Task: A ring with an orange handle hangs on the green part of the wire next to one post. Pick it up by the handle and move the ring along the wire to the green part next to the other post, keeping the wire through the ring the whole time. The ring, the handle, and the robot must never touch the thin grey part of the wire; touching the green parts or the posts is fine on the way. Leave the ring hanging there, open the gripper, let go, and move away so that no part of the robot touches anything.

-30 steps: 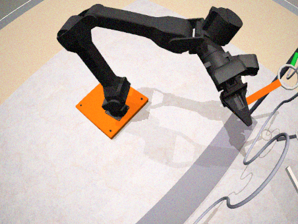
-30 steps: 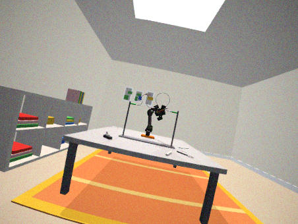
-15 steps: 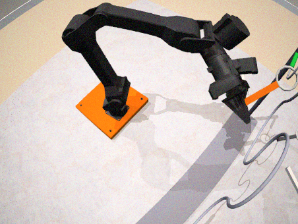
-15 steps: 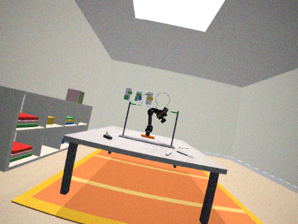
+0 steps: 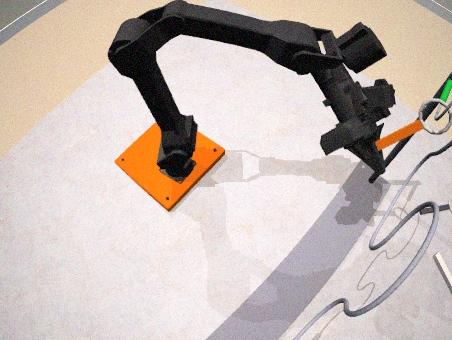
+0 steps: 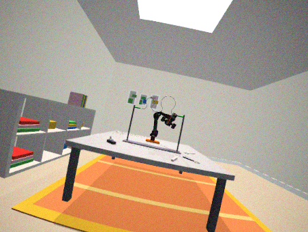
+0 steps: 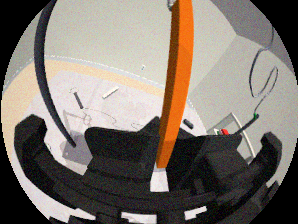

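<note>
My gripper [image 5: 378, 148] [image 7: 158, 119] is shut on the free end of the orange handle [image 5: 401, 135] [image 7: 179, 75]. The grey ring [image 5: 421, 116] is at the handle's far end, around the inner end of the near green part [image 5: 446, 91] [image 6: 180, 116], where the grey wire [image 5: 353, 314] begins. Whether the ring touches the wire cannot be told. The near post [image 5: 398, 146] [image 6: 180, 133] [image 7: 41, 70] runs close behind the handle. The other green part [image 6: 137, 108] [image 7: 255, 116] is at the far post [image 6: 131, 123]. In the exterior view the ring is too small to make out.
The wire loops and bends between the posts. The arm stands on an orange base plate [image 5: 142, 167] [image 6: 152, 140]. A white stick [image 5: 443, 269] [image 7: 110, 92] and a dark object [image 6: 111, 140] [image 7: 188, 123] lie on the table [image 6: 92, 145]. A shelf with coloured books stands beyond it.
</note>
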Robot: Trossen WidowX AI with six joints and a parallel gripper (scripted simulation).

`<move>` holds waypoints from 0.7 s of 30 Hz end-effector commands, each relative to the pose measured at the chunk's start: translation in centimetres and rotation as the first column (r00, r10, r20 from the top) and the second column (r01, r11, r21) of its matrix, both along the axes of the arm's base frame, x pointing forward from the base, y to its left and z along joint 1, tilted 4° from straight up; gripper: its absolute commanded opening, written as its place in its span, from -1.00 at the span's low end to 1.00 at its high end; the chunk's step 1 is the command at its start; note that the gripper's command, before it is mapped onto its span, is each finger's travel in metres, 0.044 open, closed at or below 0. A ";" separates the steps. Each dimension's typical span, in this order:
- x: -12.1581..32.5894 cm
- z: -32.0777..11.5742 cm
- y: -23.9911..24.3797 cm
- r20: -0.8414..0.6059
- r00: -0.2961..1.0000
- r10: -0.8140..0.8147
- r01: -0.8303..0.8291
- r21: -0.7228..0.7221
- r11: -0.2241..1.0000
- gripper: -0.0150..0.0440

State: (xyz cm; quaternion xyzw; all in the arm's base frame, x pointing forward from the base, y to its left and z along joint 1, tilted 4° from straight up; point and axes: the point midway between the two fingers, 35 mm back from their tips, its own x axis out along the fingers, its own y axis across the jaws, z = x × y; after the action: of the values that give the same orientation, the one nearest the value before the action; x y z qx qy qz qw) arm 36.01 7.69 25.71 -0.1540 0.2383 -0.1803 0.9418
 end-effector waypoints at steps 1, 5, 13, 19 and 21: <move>0.3 -0.5 1.3 0.008 1.000 -0.001 0.000 0.072 0.997 -1.00; 0.5 -0.8 2.7 0.023 1.000 -0.007 0.003 0.155 0.988 -1.00; 0.9 -1.0 4.7 0.041 0.999 -0.015 0.004 0.260 0.966 -1.00; 1.1 -1.0 5.9 0.049 0.999 -0.020 0.004 0.304 0.953 -1.00; 1.1 -1.0 6.2 0.051 0.999 -0.020 0.004 0.313 0.950 -1.00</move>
State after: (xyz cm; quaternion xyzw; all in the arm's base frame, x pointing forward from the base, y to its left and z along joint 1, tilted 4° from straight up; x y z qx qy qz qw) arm 36.98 13.26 24.94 -0.0044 0.2369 -0.1530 0.9594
